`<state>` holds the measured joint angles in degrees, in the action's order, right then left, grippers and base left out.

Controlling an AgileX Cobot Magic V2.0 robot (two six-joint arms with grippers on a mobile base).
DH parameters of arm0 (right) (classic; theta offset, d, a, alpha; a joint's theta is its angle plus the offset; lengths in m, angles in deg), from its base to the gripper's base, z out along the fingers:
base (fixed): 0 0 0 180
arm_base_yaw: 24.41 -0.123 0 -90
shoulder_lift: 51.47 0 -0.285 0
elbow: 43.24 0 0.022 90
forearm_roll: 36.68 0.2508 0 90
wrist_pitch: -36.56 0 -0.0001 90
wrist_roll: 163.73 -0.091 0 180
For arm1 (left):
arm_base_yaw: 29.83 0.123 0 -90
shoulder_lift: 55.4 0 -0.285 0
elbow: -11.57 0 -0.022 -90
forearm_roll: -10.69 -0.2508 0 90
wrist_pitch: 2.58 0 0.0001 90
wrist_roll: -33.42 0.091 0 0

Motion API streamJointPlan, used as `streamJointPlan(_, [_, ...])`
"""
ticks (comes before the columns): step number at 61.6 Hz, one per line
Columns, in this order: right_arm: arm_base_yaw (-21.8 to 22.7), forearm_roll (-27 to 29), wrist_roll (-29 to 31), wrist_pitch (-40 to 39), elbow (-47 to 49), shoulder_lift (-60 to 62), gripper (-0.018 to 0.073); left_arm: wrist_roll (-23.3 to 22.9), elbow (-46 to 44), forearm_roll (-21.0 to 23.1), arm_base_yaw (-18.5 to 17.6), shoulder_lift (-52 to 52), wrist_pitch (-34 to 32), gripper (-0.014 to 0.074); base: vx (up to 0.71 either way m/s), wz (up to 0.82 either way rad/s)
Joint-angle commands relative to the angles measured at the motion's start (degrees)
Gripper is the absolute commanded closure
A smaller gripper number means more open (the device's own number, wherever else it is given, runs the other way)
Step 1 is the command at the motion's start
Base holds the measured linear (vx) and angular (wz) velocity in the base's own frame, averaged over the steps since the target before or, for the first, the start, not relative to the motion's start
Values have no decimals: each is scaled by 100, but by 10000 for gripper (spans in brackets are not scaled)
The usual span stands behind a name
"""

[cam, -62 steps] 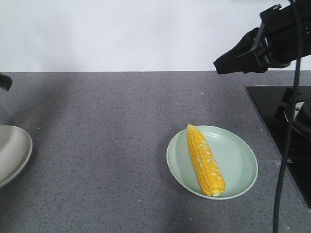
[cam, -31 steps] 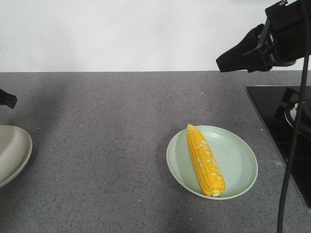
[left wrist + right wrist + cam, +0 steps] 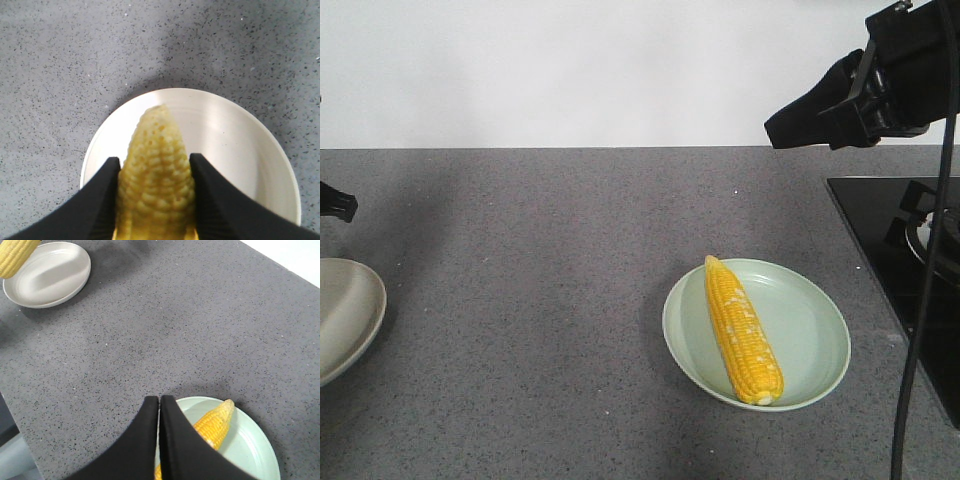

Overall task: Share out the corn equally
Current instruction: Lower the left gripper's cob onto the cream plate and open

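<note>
Corn cob (image 3: 155, 170) gripped between left hand (image 3: 154, 200) fingers, tip hanging over white plate (image 3: 240, 145), not yet set down. Second cob (image 3: 743, 330) lying lengthwise in green plate (image 3: 815, 330) on grey table (image 3: 540, 300), near stove edge (image 3: 890, 250). Right hand (image 3: 159, 435) closed, fingers pressed together, holding nothing, raised above green plate. Step, by judgement: placing held cob onto white plate. Next move calls for lowering over plate middle, then opening fingers; risk of cob rolling off shallow rim. Count visible: two cobs, two plates, one cob per plate once released. No other cobs in view.
</note>
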<state>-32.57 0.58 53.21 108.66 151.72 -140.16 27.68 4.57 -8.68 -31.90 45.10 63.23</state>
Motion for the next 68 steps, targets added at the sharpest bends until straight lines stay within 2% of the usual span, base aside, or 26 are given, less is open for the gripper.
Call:
streamJointPlan(1, [22, 250, 53, 179, 149, 162, 566, -68, -125, -72, -11, -222, -103, 319, 0, 0])
streamJointPlan(9, [22, 250, 53, 178, 149, 162, 564, -78, -125, -72, -11, -222, -39, 248, 0, 0])
streamJointPlan(17, [22, 250, 53, 178, 149, 162, 564, -83, -125, -55, -11, -222, 15, 220, 0, 0])
streamJointPlan(53, [22, 250, 59, 106, 149, 162, 564, -187, -125, 3, -11, -222, 71, 220, 0, 0])
streamJointPlan(60, [22, 250, 112, -33, 149, 162, 564, -187, -125, 146, -11, -222, 109, 220, 0, 0])
streamJointPlan(68, [22, 250, 92, -239, 149, 171, 564, -128, -125, 505, -11, -258, 183, 244, 0, 0])
